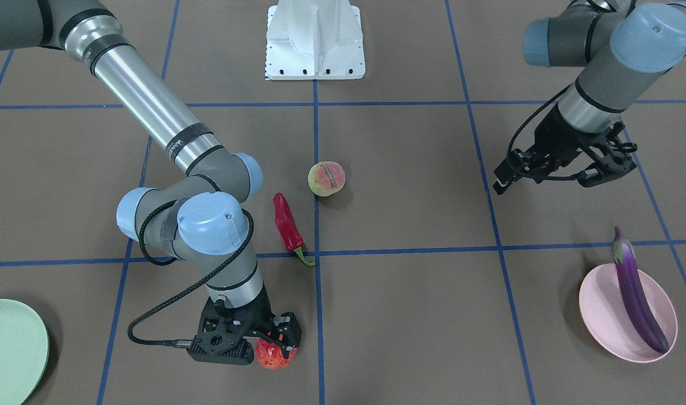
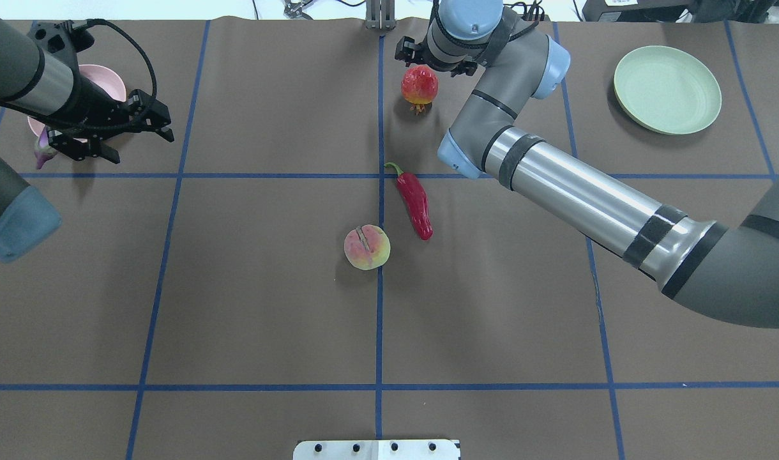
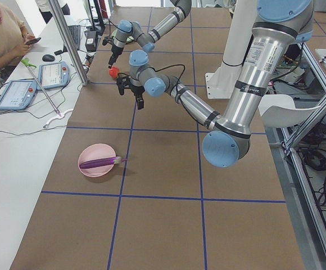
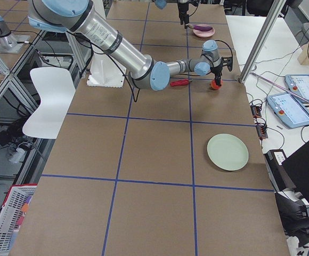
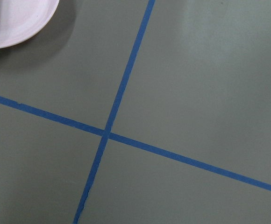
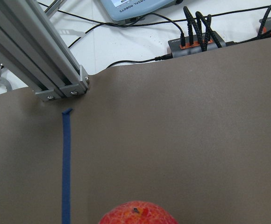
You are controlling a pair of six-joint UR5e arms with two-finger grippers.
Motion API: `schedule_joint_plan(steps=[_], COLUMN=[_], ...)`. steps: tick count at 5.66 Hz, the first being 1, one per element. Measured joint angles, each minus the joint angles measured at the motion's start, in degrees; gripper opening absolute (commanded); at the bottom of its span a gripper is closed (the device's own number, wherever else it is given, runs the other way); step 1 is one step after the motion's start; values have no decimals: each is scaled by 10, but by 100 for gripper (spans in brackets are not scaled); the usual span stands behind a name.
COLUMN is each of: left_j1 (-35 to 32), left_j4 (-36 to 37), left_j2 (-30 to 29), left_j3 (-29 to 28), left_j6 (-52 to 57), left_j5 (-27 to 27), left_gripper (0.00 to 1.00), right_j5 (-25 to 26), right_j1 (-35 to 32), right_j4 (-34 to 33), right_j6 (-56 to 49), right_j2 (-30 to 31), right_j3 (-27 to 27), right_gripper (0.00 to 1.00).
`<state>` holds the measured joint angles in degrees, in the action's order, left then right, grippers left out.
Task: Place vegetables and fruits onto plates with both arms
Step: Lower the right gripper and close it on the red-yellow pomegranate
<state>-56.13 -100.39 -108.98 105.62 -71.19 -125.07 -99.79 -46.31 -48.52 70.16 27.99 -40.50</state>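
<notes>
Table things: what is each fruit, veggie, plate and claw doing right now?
Eggplant: lying across the pink plate.
Pink plate: holding the eggplant.
Mint green plate: empty.
Red chili pepper: lying on the table, on no plate.
Peach: sitting on the table, on no plate.
Pomegranate: on the table, at the right claw.
Left claw: open, empty, above the table.
Right claw: down at the pomegranate; open.

UNIVERSAL ROBOTS lettering on left arm (image 3: 257, 53) tube and control tablet; nothing else legible.

Right arm (image 1: 146, 107): polished silver tube, black bands, small black lettering, light-blue joint caps (image 1: 213, 222), braided black cable (image 1: 152, 315). Left arm (image 1: 599, 84), same grey and blue livery.
</notes>
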Motion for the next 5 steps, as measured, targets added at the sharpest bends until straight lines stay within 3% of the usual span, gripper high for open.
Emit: schedule_joint_plan(steps=[3,4,5], left_j1=[1,1,1], left_j4=[0,0,0], left_j2=[1,1,1], left_j3=[2,2,2], left_j6=[0,0,0], left_j5=[0,0,0], left_gripper=[100,100,100], right_j5=[12,15,15], right_j1=[13,15,16], right_j4=[27,32,34], right_j6=[0,0,-1], right_j2=[-4,-5,-5], right_j3=[23,27,29], right_gripper=[97,80,14])
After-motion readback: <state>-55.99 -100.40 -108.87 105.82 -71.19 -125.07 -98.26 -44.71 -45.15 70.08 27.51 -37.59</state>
